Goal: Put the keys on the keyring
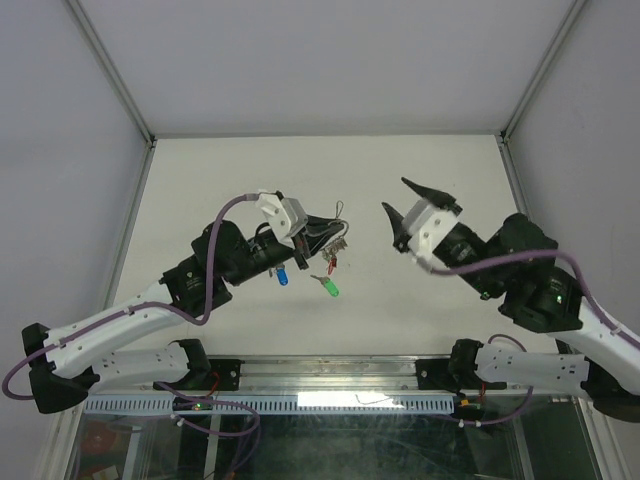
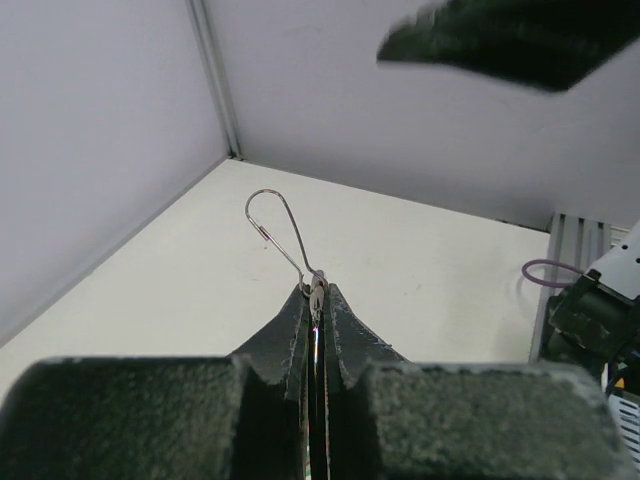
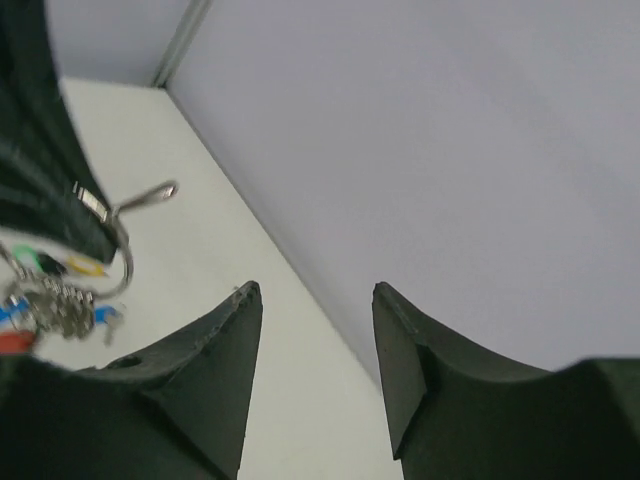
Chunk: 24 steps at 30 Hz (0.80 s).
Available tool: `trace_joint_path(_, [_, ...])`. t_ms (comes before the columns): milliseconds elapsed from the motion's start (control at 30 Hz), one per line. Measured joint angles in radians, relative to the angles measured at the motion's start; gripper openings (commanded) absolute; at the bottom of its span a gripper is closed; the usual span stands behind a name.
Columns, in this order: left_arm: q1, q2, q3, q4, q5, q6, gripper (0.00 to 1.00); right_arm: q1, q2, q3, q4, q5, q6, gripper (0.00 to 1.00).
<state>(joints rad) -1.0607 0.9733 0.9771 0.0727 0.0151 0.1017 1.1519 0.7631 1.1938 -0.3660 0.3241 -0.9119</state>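
Aloft, left end effector (image 1: 335,233) pinches keyring (image 2: 263,229); right end effector (image 1: 394,194) gapes.

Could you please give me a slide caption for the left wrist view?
The left gripper holds the thin silver wire keyring between shut black fingers, loop protruding over the cream table.

Pale table (image 1: 200,180) (matte) walled by grey panels (image 1: 300,60).

keyring (image 2: 272,212): thin silver wire loop, pear-shaped, poking up out of the clamped left gripper (image 2: 317,292), held clear of the counter (image 1: 200,180). Bunched keys (image 3: 62,300) hang off it (red cap visible). Blue-capped key (image 1: 283,277) and green-capped key (image 1: 330,288) sit below the bunch, near each other, not touching.
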Motion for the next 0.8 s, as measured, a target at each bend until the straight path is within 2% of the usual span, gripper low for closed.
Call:
trace_joint_path(100, [0.000,-0.005,-0.008,-0.002,-0.021,0.018,0.00,-0.007,0.089,0.140,-0.011,0.055,0.296,0.51])
trace_joint_path(200, [0.000,-0.006,-0.010,-0.019,-0.042,0.046,0.00,-0.052,0.171,0.238,-0.062,0.047,0.567,0.51])
trace_joint_path(367, [0.000,-0.009,-0.010,-0.066,-0.061,0.100,0.00,-0.227,0.298,0.349,-0.194,-0.130,0.948,0.50])
trace_joint_path(567, [0.000,-0.014,-0.009,-0.117,-0.065,0.158,0.00,-0.303,0.362,0.393,-0.303,-0.319,1.183,0.50])
trace_joint_path(800, [0.000,-0.014,0.002,-0.165,-0.053,0.205,0.00,-0.345,0.381,0.407,-0.353,-0.505,1.277,0.50])
